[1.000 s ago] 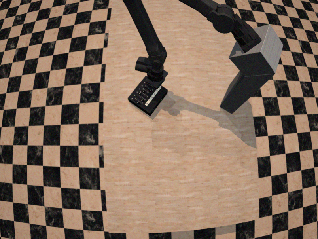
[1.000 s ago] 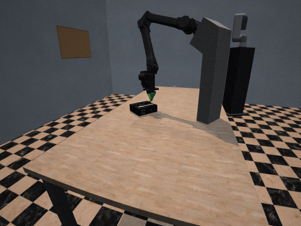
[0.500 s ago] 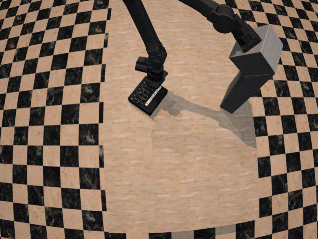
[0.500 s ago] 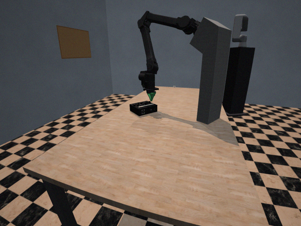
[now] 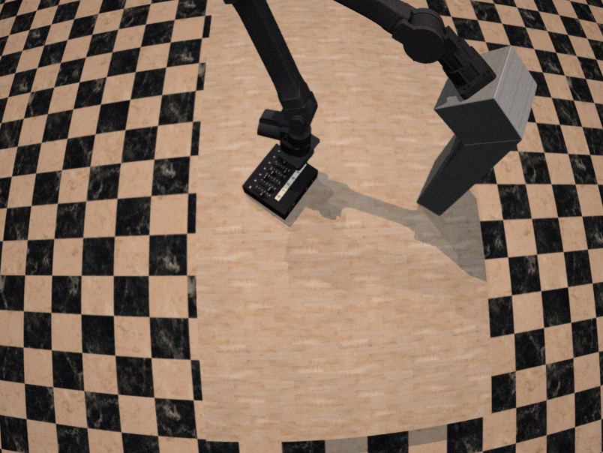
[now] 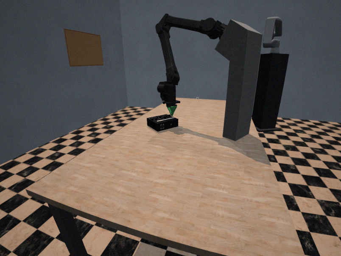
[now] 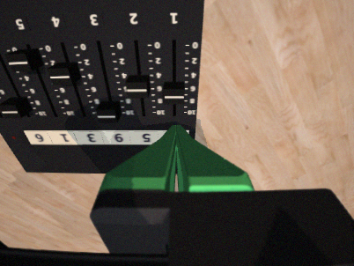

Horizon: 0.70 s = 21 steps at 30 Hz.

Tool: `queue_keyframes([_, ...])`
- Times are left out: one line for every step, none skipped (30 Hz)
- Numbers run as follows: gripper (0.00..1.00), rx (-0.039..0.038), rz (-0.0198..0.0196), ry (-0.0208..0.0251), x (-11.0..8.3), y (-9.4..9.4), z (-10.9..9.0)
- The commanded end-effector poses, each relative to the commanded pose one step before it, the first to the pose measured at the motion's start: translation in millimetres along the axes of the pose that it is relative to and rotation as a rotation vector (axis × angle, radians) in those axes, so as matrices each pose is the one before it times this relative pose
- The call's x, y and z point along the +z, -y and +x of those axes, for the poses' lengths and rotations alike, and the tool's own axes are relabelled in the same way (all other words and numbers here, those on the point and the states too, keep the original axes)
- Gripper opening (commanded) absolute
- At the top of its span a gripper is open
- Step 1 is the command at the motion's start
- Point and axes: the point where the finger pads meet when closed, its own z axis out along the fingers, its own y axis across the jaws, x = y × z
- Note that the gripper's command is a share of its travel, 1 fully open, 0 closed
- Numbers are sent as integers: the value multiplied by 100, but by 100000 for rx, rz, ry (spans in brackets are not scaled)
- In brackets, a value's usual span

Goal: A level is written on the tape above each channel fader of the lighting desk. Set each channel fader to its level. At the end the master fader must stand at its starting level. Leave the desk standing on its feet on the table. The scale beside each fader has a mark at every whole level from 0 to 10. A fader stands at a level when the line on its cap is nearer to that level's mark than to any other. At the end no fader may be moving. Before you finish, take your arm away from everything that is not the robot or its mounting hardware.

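The black lighting desk (image 5: 295, 196) (image 6: 153, 124) (image 7: 57, 162) stands on the table. In the wrist view it is upside down. Seen at a slant, cap 1 (image 7: 173, 92) is between 6 and 8, cap 2 (image 7: 137, 84) near 6, cap 3 (image 7: 108, 110) near 10, cap 4 (image 7: 64, 72) near 4, cap 5 (image 7: 25, 60) near 2, and a sixth cap (image 7: 15, 107) near 10. The tape (image 7: 77, 137) shows 5, 3 and 1 above channels 2, 4 and 5. Channel 1's level is hidden by my green gripper (image 6: 171, 115) (image 7: 176, 127), shut and empty over the tape. I cannot make out the master.
The desk rests on the wooden table (image 5: 340, 341) (image 6: 165, 179) (image 7: 273, 88). A grey pedestal (image 5: 463, 160) (image 6: 239, 82) carries the arm and stands to the right of the desk. A black stand (image 6: 267, 90) is behind it.
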Motion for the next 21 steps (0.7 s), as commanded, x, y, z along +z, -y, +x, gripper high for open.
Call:
queue_keyframes([0,284,-870,2478,-270,-102,-1166])
queue_keyframes([0,-52,283,-302,367,107,195])
queue_keyframes([0,-170,464,-826,277,222,477])
queue_keyframes([0,-299,484,-1079,36,284,580])
queue_keyframes([0,-237,356,-819,-48,211,376])
queue_keyframes([0,52,-93,191,-10,-57,-144])
queue_keyframes([0,187,-381,735,9,-219,-398])
queue_keyframes([0,281,-541,1076,-116,-278,-599])
queue_keyframes([0,218,-359,746,-122,-180,-411])
queue_keyframes([0,65,-65,157,36,-43,-84])
queue_keyframes([0,13,33,-32,42,11,21])
queue_keyframes([0,-189,217,-596,-93,158,353])
queue_keyframes([0,-116,120,-342,-63,90,202])
queue_keyframes([0,-8,7,-23,-3,6,13])
queue_keyframes([0,0,0,0,0,0,0])
queue_keyframes([0,0,0,0,0,0,0])
queue_keyframes([0,1,-1,3,0,0,-2])
queue_keyframes([0,-1,1,-2,0,1,1])
queue_keyframes([0,0,0,0,0,0,0])
queue_keyframes([0,1,-1,2,0,0,-1])
queue_keyframes([0,0,0,0,0,0,0])
